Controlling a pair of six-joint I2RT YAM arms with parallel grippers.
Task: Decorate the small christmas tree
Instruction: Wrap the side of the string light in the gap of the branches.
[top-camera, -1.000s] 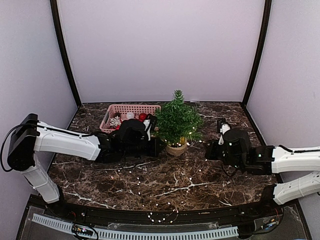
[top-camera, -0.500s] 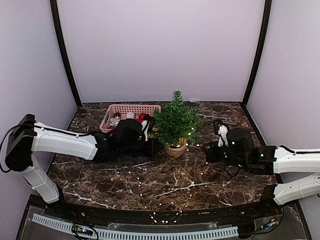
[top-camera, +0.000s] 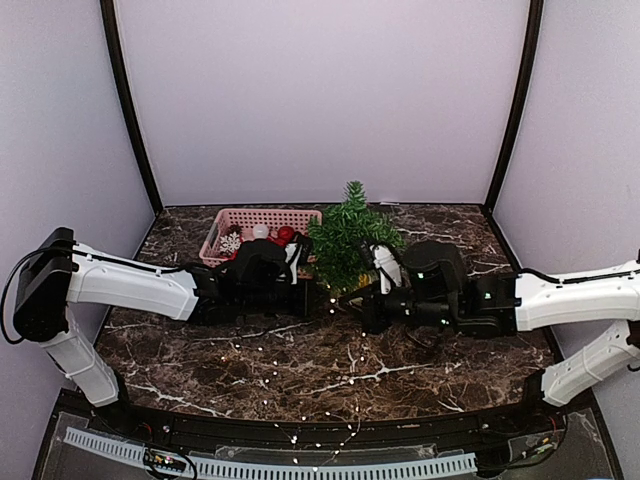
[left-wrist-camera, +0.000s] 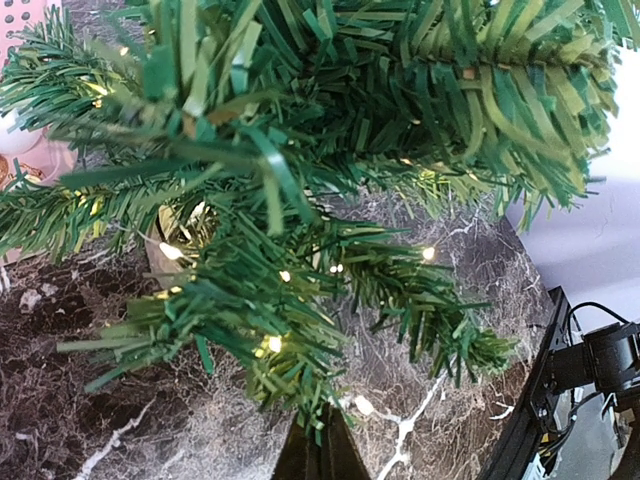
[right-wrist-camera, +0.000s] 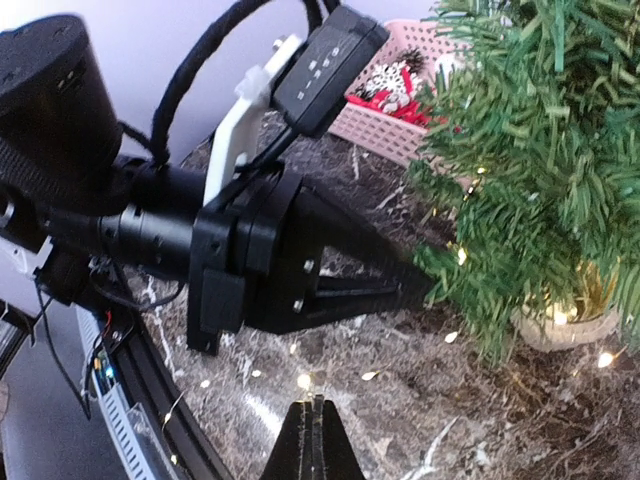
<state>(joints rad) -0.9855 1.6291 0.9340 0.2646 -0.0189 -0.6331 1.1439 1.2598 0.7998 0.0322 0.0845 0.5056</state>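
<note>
Fairy lights go on well above the tabletop: from above, the left gripper (top-camera: 320, 294) and the right gripper (top-camera: 358, 308) meet, both pinched shut, in front of the small christmas tree (top-camera: 345, 235), which stands just beyond their fingertips on the marble table (top-camera: 300, 375). A light string (top-camera: 300, 440) trails from there back to the near edge. A pink basket (top-camera: 262, 213) of ornaments sits beyond the left fingers. The pot is hidden behind the right arm.

From the left wrist, the closed fingers (left-wrist-camera: 305, 460) sit just beneath the lowest branches of the tree (left-wrist-camera: 300, 200), with several bulbs (left-wrist-camera: 272, 343) glowing among the needles. Whether wire is nipped between them cannot be made out, and the basket is cut off at the corner.

From the right wrist, the shut fingers (right-wrist-camera: 300, 455) hover over the table. The left gripper (right-wrist-camera: 425, 285) lies ahead of them, its tips buried in foliage, and the tan pot (right-wrist-camera: 560, 325) is to their right. The job, by the look of it, calls for slack: feeding the string round the lower boughs slowly, without tugging, since a taut wire could tip so light a tree.
</note>
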